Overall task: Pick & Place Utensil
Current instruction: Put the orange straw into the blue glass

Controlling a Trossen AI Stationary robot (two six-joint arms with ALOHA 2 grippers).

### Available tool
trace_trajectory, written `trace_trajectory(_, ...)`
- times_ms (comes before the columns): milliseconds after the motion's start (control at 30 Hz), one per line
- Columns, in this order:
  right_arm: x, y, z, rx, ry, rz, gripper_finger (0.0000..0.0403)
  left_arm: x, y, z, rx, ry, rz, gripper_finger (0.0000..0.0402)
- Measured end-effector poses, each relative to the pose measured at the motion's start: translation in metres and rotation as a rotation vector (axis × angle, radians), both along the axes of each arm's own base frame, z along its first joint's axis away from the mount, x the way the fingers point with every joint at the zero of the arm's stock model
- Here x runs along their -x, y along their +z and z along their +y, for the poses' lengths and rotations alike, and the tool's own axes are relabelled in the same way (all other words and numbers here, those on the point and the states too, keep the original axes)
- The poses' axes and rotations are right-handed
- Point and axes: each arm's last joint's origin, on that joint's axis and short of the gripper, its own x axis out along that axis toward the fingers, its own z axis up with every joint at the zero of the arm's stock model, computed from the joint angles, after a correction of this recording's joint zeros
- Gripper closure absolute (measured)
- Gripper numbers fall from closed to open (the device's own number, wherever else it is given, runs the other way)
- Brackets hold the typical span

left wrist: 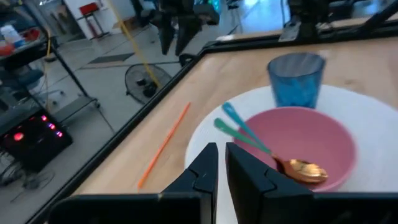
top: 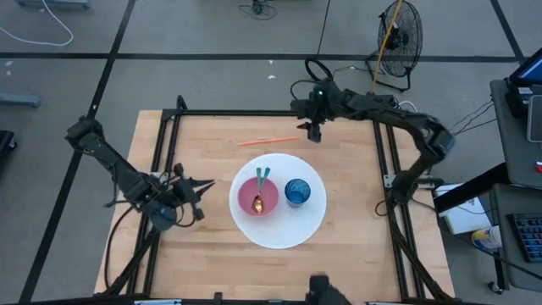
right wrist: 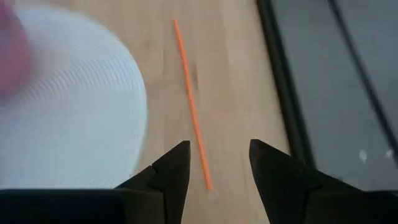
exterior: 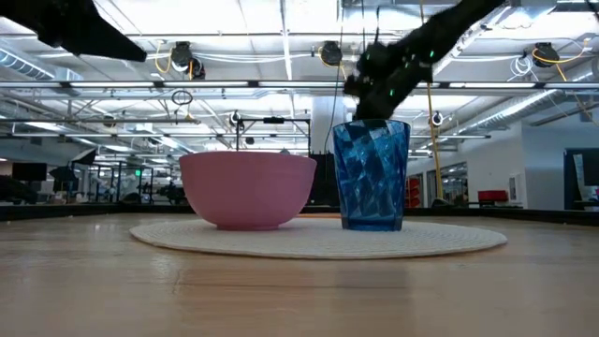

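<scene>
While the right gripper [right wrist: 214, 165] hangs above the far end of the table with its jaws spread, the orange straw [right wrist: 191, 106] lies flat on the bare wood directly ahead of the gap between them, its near end almost under the fingertips. Judging by this, the reach toward the utensil is in hand and no grasp is made yet. The next move calls for lowering straight down so that the thin stick sits crosswise between the jaws, then closing. To one side of the jaws the white mat [right wrist: 74, 112] comes near the straw; to the other the black table frame [right wrist: 283, 81] leaves a narrow strip of wood. The left gripper [left wrist: 219, 168] waits beside the mat, jaws nearly pressed together, facing the pink bowl [left wrist: 305, 140] with its two spoons [left wrist: 273, 155] and the blue cup [left wrist: 296, 78].
</scene>
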Motion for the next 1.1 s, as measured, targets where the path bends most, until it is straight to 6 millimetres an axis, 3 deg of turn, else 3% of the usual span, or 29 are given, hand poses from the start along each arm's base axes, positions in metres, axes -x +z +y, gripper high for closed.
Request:
trace_trajectory(233,-0.002,-0.046,-0.032,-0.107,0.075,-0.010,0.0251,-0.008,-0.003,0.013,0.050,0.023,0.057,0.0364)
trace_trajectory(767,-0.018,-0.100,-0.038,-0.209,0.165,0.012,0.0261,-0.012,-0.005,0.020,0.057,0.033,0.094,0.0364)
trace_trajectory(1100,-0.023,-0.104,-0.037,-0.171,0.140,0.035,0.0261,-0.010,-0.006,0.020,0.071,0.023,0.116,0.0364)
